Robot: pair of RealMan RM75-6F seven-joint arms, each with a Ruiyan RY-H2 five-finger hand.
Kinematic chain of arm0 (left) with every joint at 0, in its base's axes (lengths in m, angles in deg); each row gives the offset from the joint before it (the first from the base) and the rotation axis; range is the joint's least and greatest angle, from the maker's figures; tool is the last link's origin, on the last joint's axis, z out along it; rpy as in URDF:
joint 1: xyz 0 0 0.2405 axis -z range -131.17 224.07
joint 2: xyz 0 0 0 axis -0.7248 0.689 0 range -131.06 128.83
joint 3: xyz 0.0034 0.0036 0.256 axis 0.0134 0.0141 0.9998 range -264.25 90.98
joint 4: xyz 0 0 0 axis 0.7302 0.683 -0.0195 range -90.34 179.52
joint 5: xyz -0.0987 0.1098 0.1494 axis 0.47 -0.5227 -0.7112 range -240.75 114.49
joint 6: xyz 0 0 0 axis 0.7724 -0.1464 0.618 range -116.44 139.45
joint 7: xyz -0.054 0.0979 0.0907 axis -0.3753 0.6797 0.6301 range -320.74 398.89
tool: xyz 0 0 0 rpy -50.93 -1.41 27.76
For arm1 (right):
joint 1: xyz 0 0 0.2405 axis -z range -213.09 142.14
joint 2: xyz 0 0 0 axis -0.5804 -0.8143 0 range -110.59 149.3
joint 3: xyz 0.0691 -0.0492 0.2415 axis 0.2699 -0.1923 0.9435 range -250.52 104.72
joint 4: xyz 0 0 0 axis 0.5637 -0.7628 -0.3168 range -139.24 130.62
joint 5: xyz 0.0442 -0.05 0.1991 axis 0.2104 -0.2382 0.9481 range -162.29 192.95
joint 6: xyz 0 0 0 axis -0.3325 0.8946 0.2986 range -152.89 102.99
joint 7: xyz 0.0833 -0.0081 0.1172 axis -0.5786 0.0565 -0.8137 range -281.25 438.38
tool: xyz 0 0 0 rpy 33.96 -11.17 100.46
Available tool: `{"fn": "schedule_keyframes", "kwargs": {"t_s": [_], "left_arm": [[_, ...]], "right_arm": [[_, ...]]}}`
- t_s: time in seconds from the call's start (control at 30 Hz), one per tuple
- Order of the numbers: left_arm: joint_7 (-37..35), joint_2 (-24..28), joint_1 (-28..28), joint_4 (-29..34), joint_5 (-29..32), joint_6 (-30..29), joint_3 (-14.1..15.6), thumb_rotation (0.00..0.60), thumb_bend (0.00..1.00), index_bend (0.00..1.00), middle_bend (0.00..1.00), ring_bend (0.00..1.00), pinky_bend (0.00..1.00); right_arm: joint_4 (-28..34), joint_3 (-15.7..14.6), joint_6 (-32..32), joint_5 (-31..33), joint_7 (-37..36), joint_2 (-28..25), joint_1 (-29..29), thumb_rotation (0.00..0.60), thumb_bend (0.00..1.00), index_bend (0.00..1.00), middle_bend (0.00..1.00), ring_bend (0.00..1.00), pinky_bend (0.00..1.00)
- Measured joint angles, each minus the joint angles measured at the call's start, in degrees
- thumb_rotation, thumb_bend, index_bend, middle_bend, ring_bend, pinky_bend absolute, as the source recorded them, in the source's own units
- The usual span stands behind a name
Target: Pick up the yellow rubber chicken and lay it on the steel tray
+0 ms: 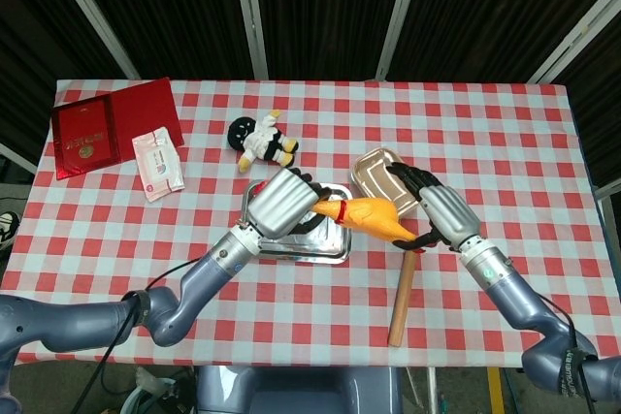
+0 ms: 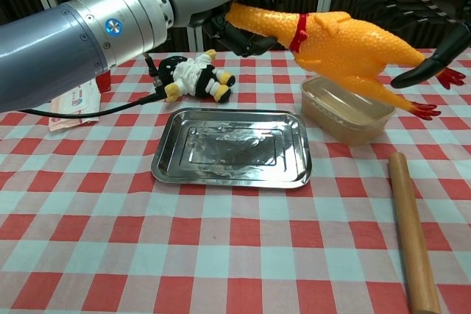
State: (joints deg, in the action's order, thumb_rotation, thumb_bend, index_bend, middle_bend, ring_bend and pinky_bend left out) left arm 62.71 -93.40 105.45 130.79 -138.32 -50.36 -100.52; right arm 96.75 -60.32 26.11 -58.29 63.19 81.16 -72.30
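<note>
Above the right end of the steel tray (image 2: 232, 146), the yellow rubber chicken (image 2: 342, 42) hangs in the air, its head end held in the curled fingers (image 2: 234, 33) of the left hand (image 1: 284, 203). The right hand (image 1: 435, 212) has its fingers spread beside the legs, apparently not gripping. To finish well, I judge the left hand should carry the chicken leftward over the tray's middle, lower it flat, then let go.
</note>
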Motion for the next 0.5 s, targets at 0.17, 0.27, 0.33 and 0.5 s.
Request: {"fn": "schedule_keyframes", "kwargs": {"t_s": [0.17,0.27,0.33,0.5], "left_arm": [[-3.1,0.1,-1.2,-1.4,-1.8,-0.8,1.1,0.600,0.60,0.63,0.66,0.59,0.64],[-6.3,-0.1,-2.3,-2.8,-3.8,-1.9,2.2,0.600,0.59,0.63,0.66,0.59,0.64],[-8.6,-0.4,-3.2,-4.2,-5.4,-3.0,3.2,0.600,0.59,0.63,0.66,0.59,0.64],[-13.3,-1.5,-5.5,-8.2,-7.8,-4.6,5.5,0.600,0.59,0.63,0.66,0.59,0.64]], "right_arm": [[-0.5,-0.5,2.7,-1.3,0.8,-1.3,1.6,0.600,0.04,0.00,0.00,0.00,0.06],[-0.8,-0.7,4.6,-0.8,1.9,-1.9,2.8,0.600,0.04,0.00,0.00,0.00,0.06],[-1.0,-0.7,5.5,-0.6,2.0,-2.3,3.5,0.600,0.04,0.00,0.00,0.00,0.06],[-1.9,-0.7,8.1,-0.1,3.5,-2.3,4.8,0.600,0.04,0.00,0.00,0.00,0.06]]}}
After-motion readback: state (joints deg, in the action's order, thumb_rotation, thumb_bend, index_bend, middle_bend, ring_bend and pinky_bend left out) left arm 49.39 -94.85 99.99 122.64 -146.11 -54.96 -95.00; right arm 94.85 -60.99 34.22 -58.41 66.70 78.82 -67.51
